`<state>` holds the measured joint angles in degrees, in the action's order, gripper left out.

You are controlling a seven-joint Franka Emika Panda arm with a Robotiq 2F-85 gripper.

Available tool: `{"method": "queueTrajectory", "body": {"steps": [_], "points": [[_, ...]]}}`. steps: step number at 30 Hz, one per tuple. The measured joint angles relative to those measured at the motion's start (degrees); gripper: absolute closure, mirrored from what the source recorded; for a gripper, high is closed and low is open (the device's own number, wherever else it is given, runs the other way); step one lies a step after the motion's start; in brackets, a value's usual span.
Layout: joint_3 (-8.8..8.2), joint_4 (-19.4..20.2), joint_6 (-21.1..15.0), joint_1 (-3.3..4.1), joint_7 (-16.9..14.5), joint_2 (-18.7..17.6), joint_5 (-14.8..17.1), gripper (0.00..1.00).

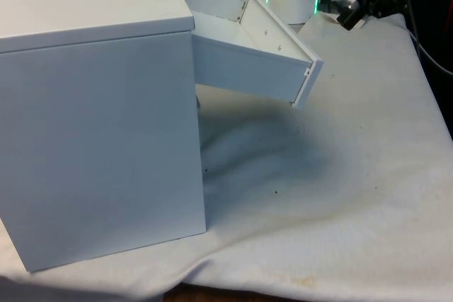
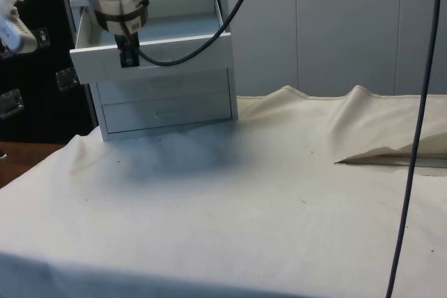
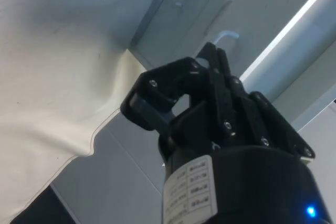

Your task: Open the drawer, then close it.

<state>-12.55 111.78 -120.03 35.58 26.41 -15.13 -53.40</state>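
A white chest of drawers (image 1: 99, 139) stands at the front view's left. Its top drawer (image 1: 248, 61) is pulled well out towards the front view's right. In the side view the same drawer (image 2: 154, 57) juts out above two shut drawers of the chest (image 2: 167, 102). My black gripper (image 2: 128, 57) hangs clear of the drawer's front panel. In the wrist view the gripper (image 3: 215, 53) has its fingers drawn together. The gripper shows beyond the drawer's front panel in the front view.
White cloth (image 1: 333, 196) covers the table in front of the chest. In the side view a raised fold of cloth (image 2: 391, 155) lies at the right, and a black cable (image 2: 413, 165) hangs down in front of it. The table's near edge (image 1: 233, 291) runs just below the chest.
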Motion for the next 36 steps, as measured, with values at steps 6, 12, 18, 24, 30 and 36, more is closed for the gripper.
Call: {"method": "queueTrajectory", "body": {"steps": [6,12,18,24,30,36], "points": [[-0.06,0.57,-0.34,0.0,1.38,-1.43,-0.29,1.0],[-0.69,0.92,-0.97,-0.29,3.09,-3.84,-1.09,1.0],[-1.6,1.49,-1.26,-0.46,3.15,-4.24,-1.83,1.0],[-2.75,2.12,-1.2,-0.69,3.15,-4.24,-3.32,1.0],[-3.84,2.52,-0.17,-0.8,3.04,-4.18,-4.93,1.0],[-4.58,2.75,0.17,-0.8,2.98,-4.24,-5.96,1.0]]}}
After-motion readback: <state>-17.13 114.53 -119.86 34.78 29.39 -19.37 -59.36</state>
